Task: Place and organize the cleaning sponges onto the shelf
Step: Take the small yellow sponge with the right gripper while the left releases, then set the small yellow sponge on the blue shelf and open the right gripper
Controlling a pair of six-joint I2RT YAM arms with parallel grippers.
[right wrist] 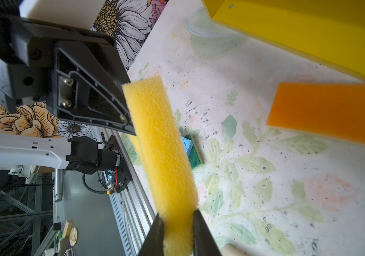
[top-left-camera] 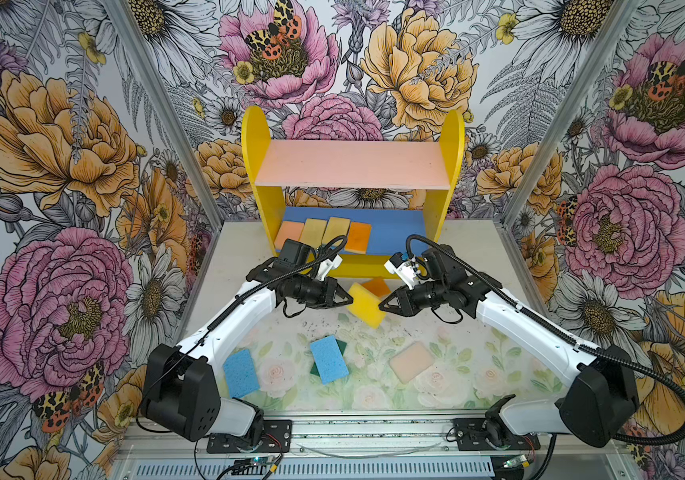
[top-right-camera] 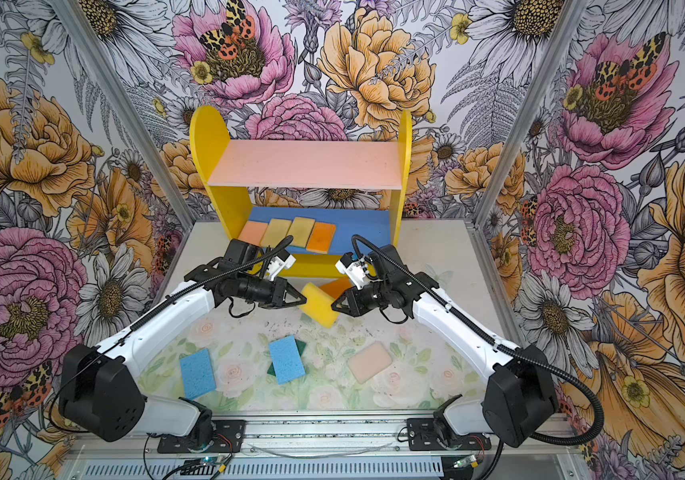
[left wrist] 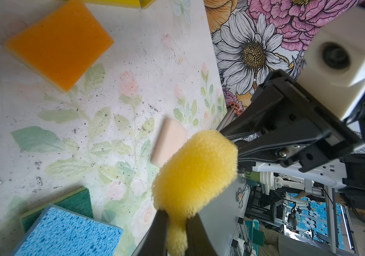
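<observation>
1. Grips one end of the yellow sponge [top-left-camera: 367, 307] with the left tool [top-left-camera: 350, 298], jaws pinched nearly together on the foam.
2. Squeezes the opposite end with the right tool [top-left-camera: 381, 306], jaws a little wider apart.
3. Holds it tilted above the surface [top-left-camera: 374, 386], just in front of the shelf [top-left-camera: 268, 199].
4. Shows four sponges [top-left-camera: 324, 232] in a row on the shelf's blue lower board [top-left-camera: 399, 232].
5. Shows an orange sponge [top-left-camera: 376, 286] lying close to the shelf front, with two blue sponges [top-left-camera: 241, 372], a dark green sponge [top-left-camera: 340, 345] and a peach sponge [top-left-camera: 412, 360] farther from it.

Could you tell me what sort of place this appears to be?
Probably a robot test booth in a lab: two arms bolted to an aluminium rail, floral-papered walls, and metal racks beyond.
</observation>
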